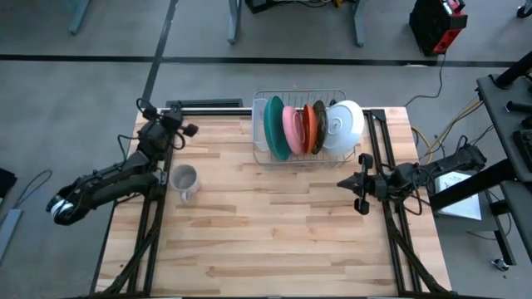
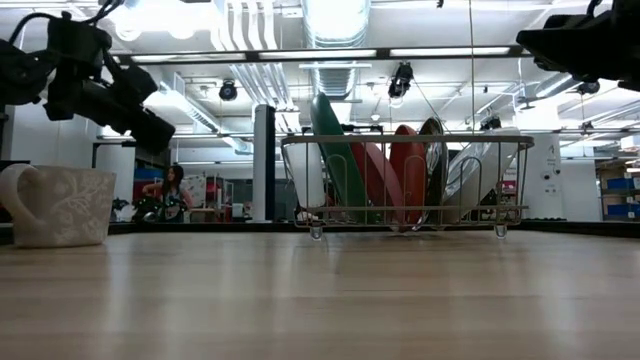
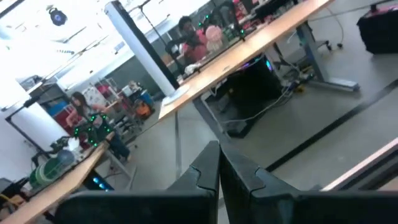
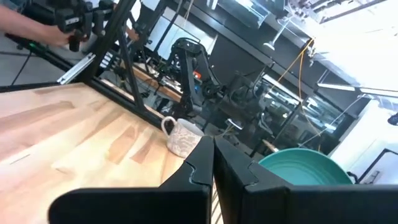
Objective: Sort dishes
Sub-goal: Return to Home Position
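Several dishes stand on edge in a wire rack (image 1: 299,98) at the table's far middle: a teal plate (image 1: 276,126), a pink plate (image 1: 292,129), an orange-red plate (image 1: 307,126), a dark plate (image 1: 318,126) and a white bowl (image 1: 344,124). The low view shows them upright behind the rack's wires (image 2: 405,170). My left gripper (image 1: 189,129) hovers shut at the far left, above the table. My right gripper (image 1: 350,183) hovers shut near the right edge, just in front of the rack; its wrist view shows the teal plate (image 4: 301,165).
A small white mug (image 1: 184,181) stands on the table at the left, also seen in the low view (image 2: 60,205) and the right wrist view (image 4: 180,137). Bare wood lies across the near half. People show in the room beyond.
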`<act>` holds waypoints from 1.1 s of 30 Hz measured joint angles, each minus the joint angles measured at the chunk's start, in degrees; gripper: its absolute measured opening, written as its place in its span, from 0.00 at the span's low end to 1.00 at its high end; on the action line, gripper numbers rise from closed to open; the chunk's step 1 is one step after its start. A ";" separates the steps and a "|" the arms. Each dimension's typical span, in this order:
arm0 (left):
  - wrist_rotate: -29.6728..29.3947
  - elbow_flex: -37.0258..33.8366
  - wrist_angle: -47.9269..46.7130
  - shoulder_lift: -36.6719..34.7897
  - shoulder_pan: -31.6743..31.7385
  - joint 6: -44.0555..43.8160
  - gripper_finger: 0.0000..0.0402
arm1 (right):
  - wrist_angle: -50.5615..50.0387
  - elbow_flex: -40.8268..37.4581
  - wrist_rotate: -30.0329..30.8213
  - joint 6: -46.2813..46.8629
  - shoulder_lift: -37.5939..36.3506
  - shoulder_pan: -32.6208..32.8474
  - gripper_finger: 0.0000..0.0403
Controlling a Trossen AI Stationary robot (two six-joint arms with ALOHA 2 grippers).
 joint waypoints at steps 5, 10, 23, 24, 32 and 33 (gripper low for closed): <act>-0.72 -0.08 -0.07 0.22 -0.10 -0.25 0.00 | 0.03 0.00 0.01 2.60 0.42 0.00 0.00; -0.96 -0.08 -0.04 0.28 -0.10 -0.13 0.00 | 0.04 0.00 0.00 10.26 0.68 0.00 0.00; -1.07 -0.08 -0.03 0.28 -0.10 -0.10 0.00 | 0.02 0.00 0.00 13.82 0.80 0.00 0.00; -1.07 -0.08 -0.03 0.28 -0.10 -0.08 0.00 | 0.03 0.00 0.00 13.80 0.81 0.02 0.00; -1.05 -0.08 -0.03 0.28 -0.10 -0.08 0.00 | 0.04 0.00 -0.01 13.80 0.81 0.00 0.00; -1.05 -0.08 -0.06 0.28 -0.10 -0.08 0.00 | 0.04 0.00 -0.02 13.79 0.81 0.02 0.00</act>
